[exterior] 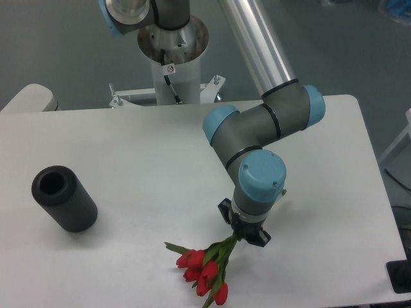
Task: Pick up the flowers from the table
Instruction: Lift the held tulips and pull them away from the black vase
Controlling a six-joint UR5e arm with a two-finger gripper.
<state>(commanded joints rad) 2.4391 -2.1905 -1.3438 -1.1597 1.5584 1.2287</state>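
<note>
The flowers (207, 269), a small bunch of red tulips on long green stems, are judged to be light, soft and easily bruised; the heads and leaves would crush or tear under a firm pinch, and the stems are likely to bend or slide in a loose one. The stems, where they run together above the blooms, are judged the proper place to be taken, since the bunch is narrowest and firmest there. That is where the gripper (246, 236) is seen: it is closed around the stems, the blooms hanging out toward seven o'clock and a stem tip just showing past the wrist toward two o'clock. The bunch sits near the front edge of the table (128, 154), at about five o'clock from its middle; whether the blooms touch the surface or hang just clear of it cannot be told. The arm is folded down from its base at twelve o'clock, the elbow bent and the blue-capped wrist pointed almost straight down. A black cylinder (63, 197) lies well apart at nine o'clock.
</note>
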